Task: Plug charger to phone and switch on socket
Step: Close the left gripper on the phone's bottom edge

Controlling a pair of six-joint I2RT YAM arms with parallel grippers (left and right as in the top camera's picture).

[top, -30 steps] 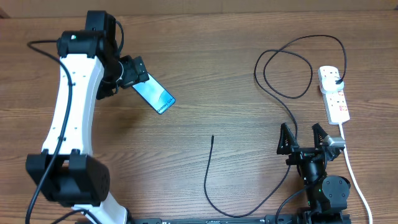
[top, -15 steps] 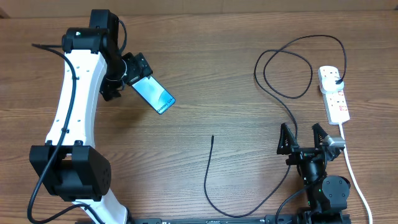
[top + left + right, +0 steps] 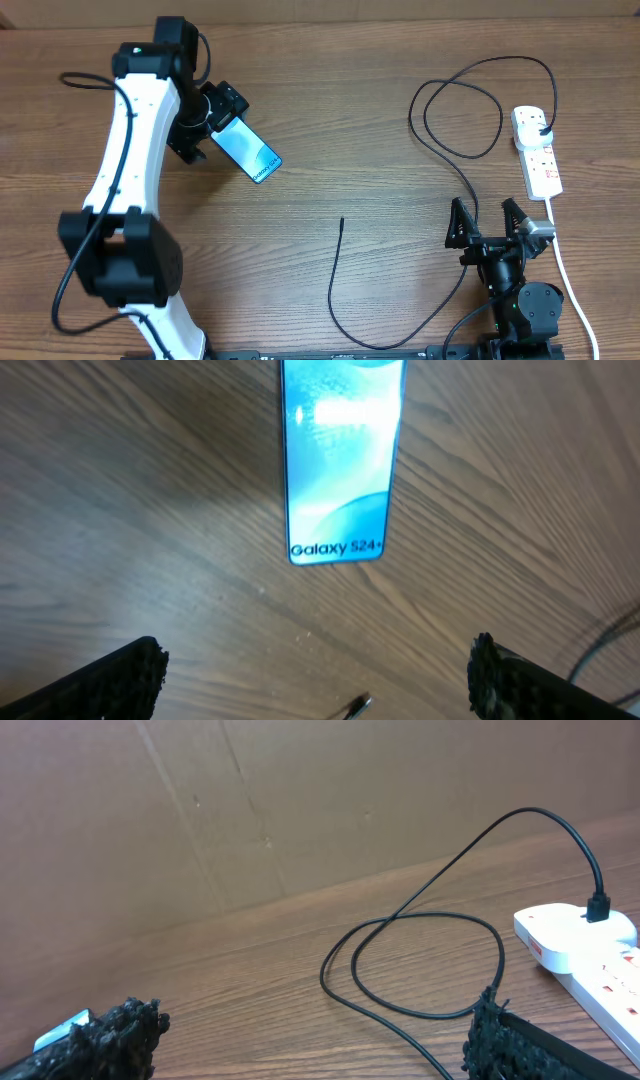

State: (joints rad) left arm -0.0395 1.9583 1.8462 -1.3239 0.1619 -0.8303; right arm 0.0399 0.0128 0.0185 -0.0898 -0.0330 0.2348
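Over the left half of the table, the left arm runs from its base at the near edge toward the far side. Its white link is stretched long, and it bends at the wrist so that the left gripper points down at the wood. Its fingers are spread wide and hold nothing. Just ahead of them and centred between them lies the phone, flat, screen up, untouched, with its lettered end nearest the fingers. The free tip of the charger lies well apart from the phone, toward the middle.

The right arm is folded low at the near edge, and the right gripper aims at the far side with its fingers released and empty. The cable passes between them on the table. Beyond the right finger lies the socket, with the charger's plug in its far end.
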